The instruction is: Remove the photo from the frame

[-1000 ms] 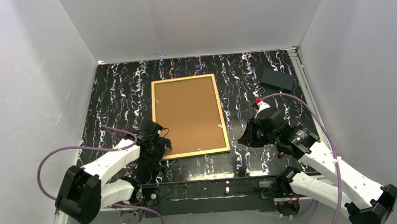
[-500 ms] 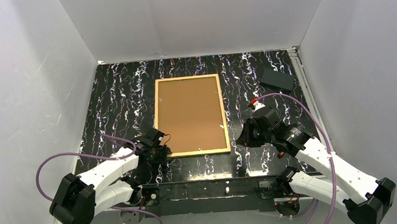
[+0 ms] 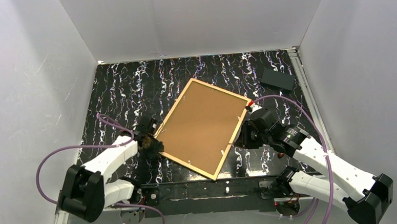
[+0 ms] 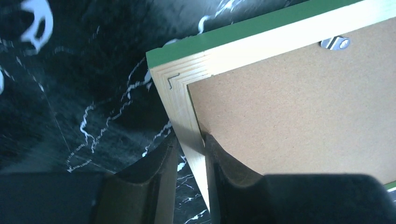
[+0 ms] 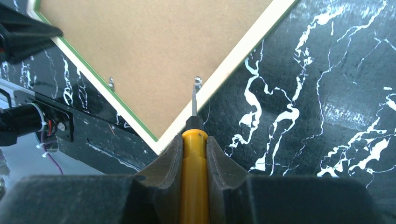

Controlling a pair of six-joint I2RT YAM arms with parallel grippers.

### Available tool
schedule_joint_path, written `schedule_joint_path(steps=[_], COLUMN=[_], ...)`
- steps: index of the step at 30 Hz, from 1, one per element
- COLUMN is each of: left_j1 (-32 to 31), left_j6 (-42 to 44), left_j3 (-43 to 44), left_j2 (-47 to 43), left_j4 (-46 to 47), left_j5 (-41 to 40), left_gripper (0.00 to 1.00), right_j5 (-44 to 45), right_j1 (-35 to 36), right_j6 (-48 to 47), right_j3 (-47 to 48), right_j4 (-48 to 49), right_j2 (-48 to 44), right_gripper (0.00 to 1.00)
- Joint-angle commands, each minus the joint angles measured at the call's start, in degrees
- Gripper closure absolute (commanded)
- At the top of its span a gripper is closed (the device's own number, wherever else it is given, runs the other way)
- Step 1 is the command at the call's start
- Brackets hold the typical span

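The frame (image 3: pixel 202 127) lies askew on the black marbled table, back side up, with a brown backing panel (image 3: pixel 199 123) filling it. The photo is hidden under that panel. My left gripper (image 3: pixel 151 141) is shut on the frame's front rail near a corner. In the left wrist view the pale wooden rail (image 4: pixel 184 121) runs between the fingers, and the green border (image 4: pixel 243 30) shows along the top. My right gripper (image 3: pixel 243 135) is shut on a yellow screwdriver (image 5: pixel 194 186). Its thin blade reaches a small metal tab (image 5: pixel 197 83) at the frame's right rail.
A dark flat rectangular object (image 3: pixel 277 79) lies at the back right of the table. More metal tabs (image 4: pixel 335 43) (image 5: pixel 111 83) sit along the frame's inner edge. White walls enclose the table on three sides. A black mounting rail (image 3: pixel 210 188) runs along the near edge.
My left gripper has closed on the frame's front rail. The frame has swung clockwise from square to askew. My right gripper with the screwdriver has shifted slightly towards the frame's right rail.
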Motion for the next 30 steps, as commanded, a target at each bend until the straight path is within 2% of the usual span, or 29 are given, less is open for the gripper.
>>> schedule_joint_path(steps=[1,3,6,10,14,17,21,27,30], left_j1=[6.4,7.2,7.9,10.0,10.7,12.7,15.3,18.6,20.5], left_j6=[23.3,32.1,42.4,49.2,54.5,54.2,52.0,43.9,38.1], left_j3=[6.7,13.6,20.6,27.6,31.3,32.0,32.4,34.2,34.0], left_j2=[7.8,12.9,19.2,27.6,32.7,35.1,37.3,40.8,41.8], left_j4=[-6.3,-11.7,-13.1,-12.8,-10.3,-7.7,-5.3,-3.9,-1.1], left_j5=[3.1,2.0,1.2,6.2,7.1,12.0,15.9,23.4,24.4], left_gripper=[1.0,1.0,1.0,1.0,1.0,1.0,1.0,1.0,1.0], right_j5=[-0.4,-0.1,0.9,2.6,4.5,5.3,2.2,1.1,0.3], right_j1=[0.8,1.4,3.0,6.8,12.3,15.1,16.3,17.8,18.2], right_j6=[0.9,1.0,1.1,1.1,0.3,-1.0,-2.8,-4.7,-5.3], right_j3=[-0.9,-0.7,0.3,4.1,11.5,19.7,31.2,47.9,54.5], right_j4=[1.8,2.1,2.9,4.8,5.5,3.9,2.8,-2.6,-4.7], right_j2=[0.2,1.5,4.3,10.4,20.4,28.1,38.2,51.7,57.1], right_gripper=[0.99,0.99,0.99,0.99,0.99,0.99,0.99,0.99,0.99])
